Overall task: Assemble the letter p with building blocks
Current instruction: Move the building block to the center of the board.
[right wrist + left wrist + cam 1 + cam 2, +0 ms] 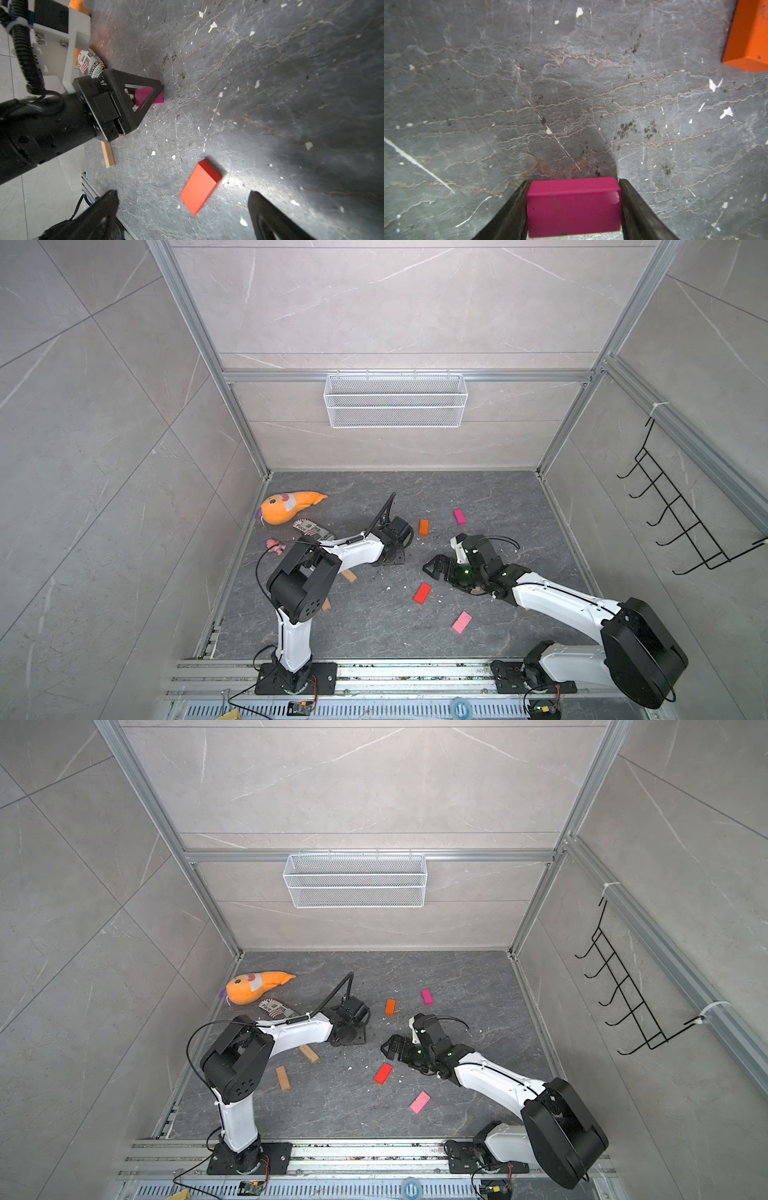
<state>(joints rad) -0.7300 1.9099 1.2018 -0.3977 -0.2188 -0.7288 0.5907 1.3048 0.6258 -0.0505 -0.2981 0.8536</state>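
- Both top views were evenly and softly lit, with only faint shadows around the red brick (pixel 422 593).
- In the right wrist view, white glare washed the floor (pixel 270 104) just beside the red brick (pixel 200 187), which threw a short dark shadow.
- Farther from that brick the floor fell dim.
- The right gripper (pixel 182 193) flanking the brick was blurred.
- The left wrist view was dimmer, and the magenta brick (pixel 574 207) looked soft.

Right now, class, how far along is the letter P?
Done: nothing visible; no two bricks touch. In hand: the left tool grips a magenta brick; the right tool hangs open over the red brick. Left: the orange brick, pink brick, other magenta brick and two tan bricks lie scattered apart.
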